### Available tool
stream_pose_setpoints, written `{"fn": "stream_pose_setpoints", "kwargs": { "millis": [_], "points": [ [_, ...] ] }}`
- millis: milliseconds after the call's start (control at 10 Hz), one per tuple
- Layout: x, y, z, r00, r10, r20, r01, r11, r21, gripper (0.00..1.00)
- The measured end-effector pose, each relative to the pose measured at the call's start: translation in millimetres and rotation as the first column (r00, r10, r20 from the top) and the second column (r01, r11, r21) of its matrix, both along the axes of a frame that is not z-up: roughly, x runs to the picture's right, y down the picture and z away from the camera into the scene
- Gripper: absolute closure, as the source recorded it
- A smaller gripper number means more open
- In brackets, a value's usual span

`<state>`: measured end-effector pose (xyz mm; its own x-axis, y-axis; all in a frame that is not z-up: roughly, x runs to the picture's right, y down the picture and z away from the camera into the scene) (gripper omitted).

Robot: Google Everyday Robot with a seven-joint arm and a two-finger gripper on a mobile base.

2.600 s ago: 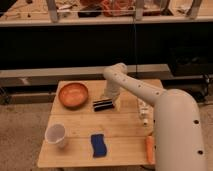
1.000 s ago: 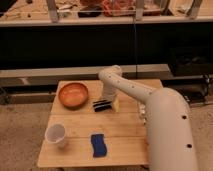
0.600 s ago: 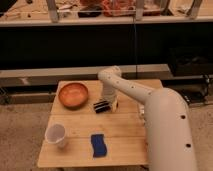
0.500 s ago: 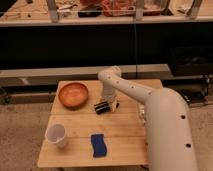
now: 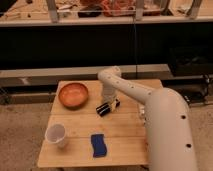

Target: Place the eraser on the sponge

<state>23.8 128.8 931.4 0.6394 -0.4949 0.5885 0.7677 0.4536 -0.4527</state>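
- Closest in, the thick white segment of my arm [image 5: 167,135] fills the right front and hides that corner of the wooden table [image 5: 125,145].
- Just left of it, near the table's front edge, the sponge [image 5: 99,145] lies flat: a bright blue pad, its long side running front to back.
- Left of the sponge and apart from it, a white cup [image 5: 56,135] stands upright near the front left corner.
- Farther back, about mid-table, the eraser [image 5: 108,107] lies on the wood, a black block with pale stripes, turned at a slant. It is beyond the sponge and well apart from it.
- My jaws are right there, coming down on the eraser from above. They are closed on it, and it sits low against the tabletop.
- Left of the eraser, near it but not touching, an orange-brown bowl [image 5: 73,95] sits toward the table's far left.
- Above the eraser, my wrist rises to a rounded joint [image 5: 109,76], and from there a slimmer white link slopes down to the right into the thick segment.
- Behind the table runs a pale ledge [image 5: 60,75], with a dark wall above it.
- Farthest back, a shelf [image 5: 100,20] carries clutter too blurred for me to name.
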Motion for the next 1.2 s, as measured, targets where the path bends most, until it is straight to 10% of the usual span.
{"fn": "stream_pose_setpoints", "kwargs": {
  "millis": [700, 1200],
  "points": [
    [0.8, 0.1, -1.8, 1.000, -0.002, 0.000, 0.002, 1.0000, -0.001, 0.96],
    [-2.4, -4.9, -40.5, 0.999, -0.032, -0.002, 0.032, 0.9995, 0.004, 0.96]
  ]
}}
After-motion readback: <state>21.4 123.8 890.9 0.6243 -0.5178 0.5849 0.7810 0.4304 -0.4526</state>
